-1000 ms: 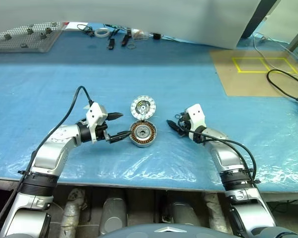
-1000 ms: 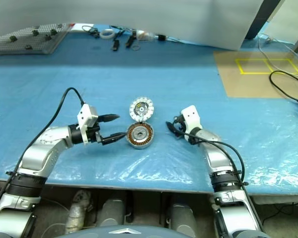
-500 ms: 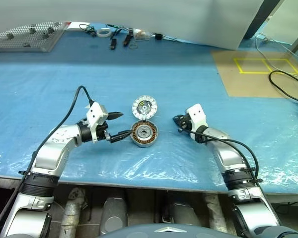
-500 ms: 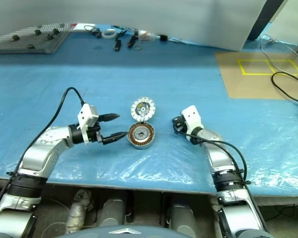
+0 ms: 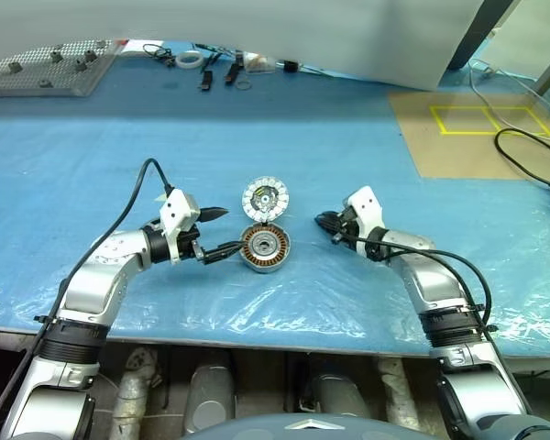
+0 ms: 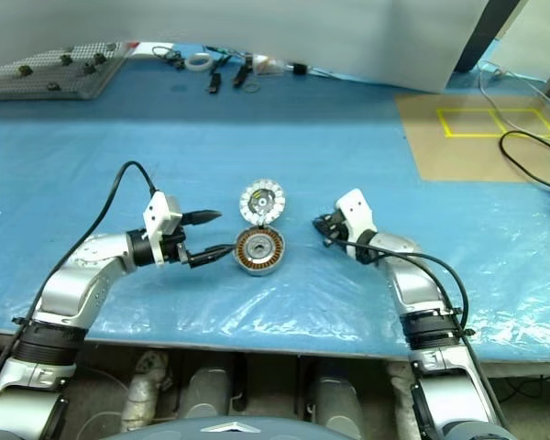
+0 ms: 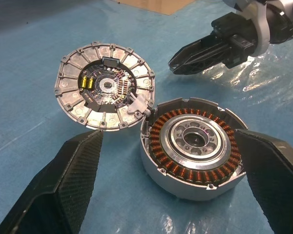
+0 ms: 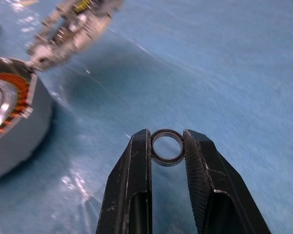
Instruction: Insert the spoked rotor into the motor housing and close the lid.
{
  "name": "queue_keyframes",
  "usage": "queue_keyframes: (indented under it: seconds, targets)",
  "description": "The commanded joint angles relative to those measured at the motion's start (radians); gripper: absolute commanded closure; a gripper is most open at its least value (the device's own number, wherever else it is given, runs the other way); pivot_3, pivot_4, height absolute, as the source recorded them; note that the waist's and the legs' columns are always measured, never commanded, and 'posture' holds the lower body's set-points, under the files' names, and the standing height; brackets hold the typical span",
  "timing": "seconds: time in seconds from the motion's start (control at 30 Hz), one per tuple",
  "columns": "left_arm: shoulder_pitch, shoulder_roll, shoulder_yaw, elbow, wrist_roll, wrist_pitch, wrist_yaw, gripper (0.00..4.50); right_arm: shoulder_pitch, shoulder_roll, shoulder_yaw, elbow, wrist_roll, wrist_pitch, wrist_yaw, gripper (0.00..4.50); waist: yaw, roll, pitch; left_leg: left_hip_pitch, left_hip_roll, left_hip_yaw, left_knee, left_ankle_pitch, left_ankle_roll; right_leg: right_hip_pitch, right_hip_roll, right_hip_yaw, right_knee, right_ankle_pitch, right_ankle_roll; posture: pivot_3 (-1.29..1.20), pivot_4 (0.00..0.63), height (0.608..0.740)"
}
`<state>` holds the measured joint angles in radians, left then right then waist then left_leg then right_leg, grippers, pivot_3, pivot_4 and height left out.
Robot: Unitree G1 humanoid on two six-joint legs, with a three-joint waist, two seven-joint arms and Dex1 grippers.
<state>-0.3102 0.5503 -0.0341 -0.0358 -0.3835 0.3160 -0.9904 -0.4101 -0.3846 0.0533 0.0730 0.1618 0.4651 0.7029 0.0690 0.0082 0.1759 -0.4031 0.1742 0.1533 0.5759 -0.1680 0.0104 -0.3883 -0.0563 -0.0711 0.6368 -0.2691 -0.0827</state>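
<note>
The motor housing [image 5: 264, 247], a squat metal ring with copper windings, sits mid-table on blue sheeting. The lid [image 5: 265, 196], a pale disc with a segmented ring, stands propped open at the housing's far edge, inner face up. My left gripper [image 5: 227, 230] is open just left of the housing, both fingers [image 7: 73, 180] on that side of it and apart from it. My right gripper [image 5: 323, 220] hovers right of the housing, shut on the spoked rotor [image 8: 158, 155]. The rotor shows here as a small dark-rimmed ring with an open centre.
A grey perforated board [image 5: 46, 71] lies at the far left. A tape roll [image 5: 191, 59] and small tools lie along the back. A brown board with a yellow square [image 5: 477, 128] and a black cable [image 5: 532, 151] are at the right.
My right gripper closed on the small ring and rose off the sheeting, turning a little towards the housing. The left gripper, housing and lid kept still.
</note>
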Motion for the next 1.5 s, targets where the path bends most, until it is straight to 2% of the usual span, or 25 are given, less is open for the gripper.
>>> queue_keyframes:
  seconds: [0.03,0.17,0.33,0.77,1.07,1.5]
  targets:
    - [0.016,0.029,0.026,-0.053,-0.017,-0.009,-0.021,0.0,-0.018,-0.027,0.022,-0.171,0.079,0.051,0.083,3.93,0.0,0.0,0.0,0.0,0.0,0.0,0.0,0.0,0.0,0.0,0.0,0.0,0.0,0.0,0.0,0.0,0.15,0.74]
    - [0.03,0.05,0.027,-0.082,-0.022,-0.015,-0.033,0.0,-0.016,-0.066,0.081,-0.281,0.121,0.104,0.168,3.93,0.001,0.0,0.0,0.0,0.0,0.0,-0.001,-0.001,0.001,0.0,0.0,0.0,-0.001,0.0,0.0,0.0,0.15,0.74]
    - [0.046,0.061,0.021,-0.11,-0.019,-0.023,-0.043,0.0,-0.07,-0.077,0.116,-0.263,0.147,0.14,0.219,3.93,0.0,0.0,0.0,0.0,-0.001,0.0,-0.001,-0.001,0.001,0.0,0.0,0.0,-0.002,0.0,0.0,0.0,0.15,0.74]
    - [0.101,0.043,-0.007,-0.171,-0.021,-0.018,-0.036,0.0,-0.224,-0.036,0.27,0.034,0.065,-0.009,0.384,3.93,-0.001,0.0,0.0,-0.001,0.0,0.0,-0.001,0.001,0.0,0.0,0.0,0.0,-0.002,0.0,0.0,0.0,0.15,0.74]
    - [0.15,0.019,-0.005,-0.18,0.004,-0.04,0.017,0.0,-0.253,0.009,0.292,0.113,0.034,-0.052,0.407,3.93,0.0,0.0,0.0,0.0,0.0,0.0,0.0,0.0,0.001,0.0,0.0,-0.001,-0.001,0.0,0.0,0.0,0.15,0.74]
    - [0.252,-0.088,0.004,-0.178,0.029,-0.106,0.148,0.0,-0.261,0.023,0.286,0.153,0.011,-0.075,0.407,3.93,-0.002,0.0,0.0,0.0,0.0,0.0,0.0,0.0,0.002,0.0,0.0,-0.001,-0.001,0.0,0.0,0.0,0.15,0.74]
